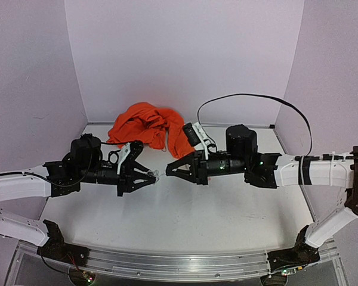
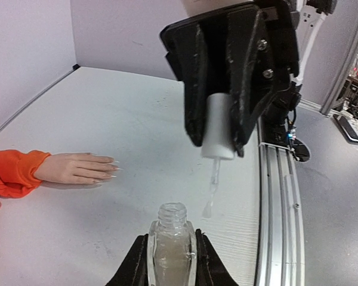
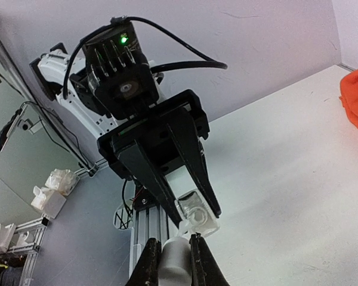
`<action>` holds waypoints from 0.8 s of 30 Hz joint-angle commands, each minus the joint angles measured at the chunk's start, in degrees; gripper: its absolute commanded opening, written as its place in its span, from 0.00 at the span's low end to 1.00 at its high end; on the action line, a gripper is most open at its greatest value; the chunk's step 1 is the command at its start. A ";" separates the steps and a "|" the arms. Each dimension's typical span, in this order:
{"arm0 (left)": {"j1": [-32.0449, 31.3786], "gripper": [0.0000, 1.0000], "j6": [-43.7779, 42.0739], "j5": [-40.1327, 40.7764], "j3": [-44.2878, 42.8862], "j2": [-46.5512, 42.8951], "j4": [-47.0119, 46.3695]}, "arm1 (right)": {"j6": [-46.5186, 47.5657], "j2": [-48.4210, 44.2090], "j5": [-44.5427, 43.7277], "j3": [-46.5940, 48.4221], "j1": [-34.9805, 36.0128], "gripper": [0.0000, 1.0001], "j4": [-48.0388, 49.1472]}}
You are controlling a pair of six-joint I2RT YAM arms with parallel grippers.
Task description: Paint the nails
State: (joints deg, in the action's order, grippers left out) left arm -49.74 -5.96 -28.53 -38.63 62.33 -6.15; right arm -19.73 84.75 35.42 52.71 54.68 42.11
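Observation:
The flesh-coloured mannequin hand (image 2: 77, 168) lies flat on the table, its orange sleeve (image 2: 12, 171) at the left. Its pale nails (image 2: 111, 169) point right. My left gripper (image 2: 172, 253) is shut on a small clear bottle (image 2: 172, 238), held upright with its neck uncapped. My right gripper (image 2: 218, 140) is shut on the white cap (image 2: 219, 128), and the brush (image 2: 211, 192) hangs just right of the bottle's neck, outside it. From above, both grippers meet tip to tip over mid-table, left (image 1: 152, 176) and right (image 1: 170, 171). The right wrist view shows the cap (image 3: 178, 262) and the bottle (image 3: 198, 213).
A bunched orange cloth (image 1: 146, 128) lies at the back of the table behind the arms. An aluminium rail (image 1: 179, 265) runs along the near edge. Purple walls (image 1: 185, 53) close in the back and sides. A black cable (image 1: 256, 98) loops over the right arm.

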 commanded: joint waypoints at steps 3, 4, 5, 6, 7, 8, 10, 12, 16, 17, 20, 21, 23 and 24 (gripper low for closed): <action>0.43 0.00 -1.61 9.69 -0.21 -0.14 -3.49 | -6.11 -6.00 -8.42 -0.53 -0.79 0.00 0.57; 0.43 0.00 -1.94 10.67 -0.14 -0.09 -3.29 | -6.94 -6.59 -9.27 -0.89 -1.23 0.00 0.26; 0.43 0.00 -2.02 11.60 -0.08 -0.10 -3.19 | -7.66 -7.14 -9.71 -1.40 -1.84 0.00 0.10; 0.43 0.00 -2.17 12.76 -0.02 -0.18 -3.10 | -8.21 -7.63 -10.00 -1.83 -2.64 0.00 -0.31; 0.43 0.00 -2.24 13.71 -0.08 -0.26 -2.91 | -8.76 -8.04 -10.53 -2.21 -3.37 0.00 -1.03; 0.43 0.00 -2.24 14.77 -0.12 -0.53 -2.85 | -8.98 -8.44 -10.89 -2.58 -4.27 0.00 -1.82; 0.48 0.00 -2.25 17.09 -0.17 -1.14 -2.66 | -8.66 -8.93 -11.79 -3.20 -5.74 0.00 -4.28; 0.43 0.00 -1.82 19.46 -0.36 -1.72 -2.51 | -7.83 -9.07 -12.73 -3.76 -7.32 0.00 -6.61; 0.42 0.00 0.10 23.28 -2.47 -3.04 -1.55 | -3.68 -7.54 -15.81 -3.56 -10.60 0.00 -12.97; 0.43 0.00 0.40 23.60 -3.10 -3.34 -1.14 | -2.20 -6.80 -16.13 -3.53 -11.43 0.00 -14.01; 0.43 0.00 1.24 24.01 -5.02 -4.75 0.08 | 3.23 -3.78 -19.20 -2.18 -13.06 0.00 -18.43; 0.43 0.00 1.27 24.09 -5.64 -5.38 0.45 | 4.95 -2.73 -20.89 -1.60 -13.17 0.00 -20.46; 0.43 0.00 0.89 24.72 -7.07 -6.26 1.26 | 8.35 -0.71 -24.03 -0.50 -13.35 0.00 -22.85; 0.43 0.00 0.49 25.41 -7.83 -6.49 1.61 | 9.60 0.34 -25.55 0.14 -13.36 0.00 -24.17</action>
State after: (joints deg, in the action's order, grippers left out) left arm -49.52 -5.76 -5.89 -40.75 59.05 -3.81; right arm -18.50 81.65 16.69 49.28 41.56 24.80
